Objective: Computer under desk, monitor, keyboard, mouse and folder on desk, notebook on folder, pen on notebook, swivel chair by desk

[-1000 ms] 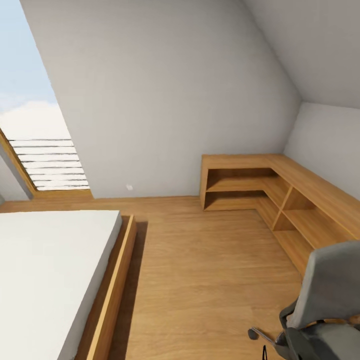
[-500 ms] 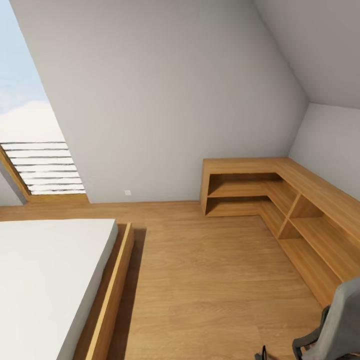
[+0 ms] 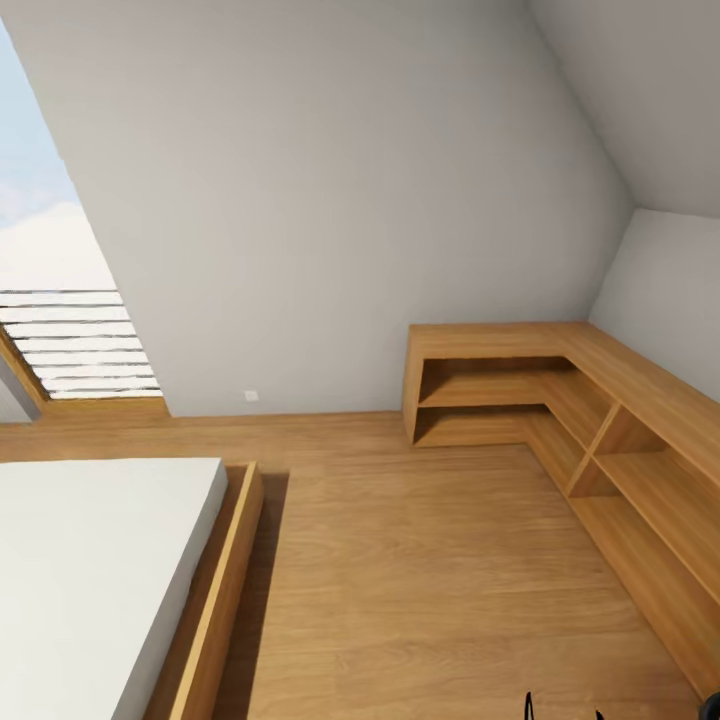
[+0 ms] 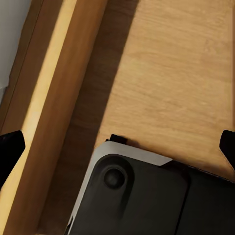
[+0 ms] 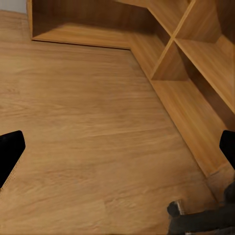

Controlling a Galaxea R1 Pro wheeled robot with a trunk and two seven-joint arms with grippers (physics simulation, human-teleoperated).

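wide bare wood floor (image 3: 420, 560) lies between the bed (image 3: 90, 570) and the low corner shelf (image 3: 600, 420). a chair leg with castor (image 5: 196, 218) lies on the floor just beside that shelf; the chair has slid out of the head view since earlier. both grippers' fingers spread wide, holding nothing.

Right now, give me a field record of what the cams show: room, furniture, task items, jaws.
room: bedroom, wood floor, grey sloped walls
bed: white mattress in a wooden frame, head view's lower left
shelving: L-shaped low wooden shelf unit in the far right corner
window: slatted, far left
swivel chair: castor and base leg in right wrist view
left gripper: jaws wide apart, nothing between
right gripper: jaws wide apart, nothing between
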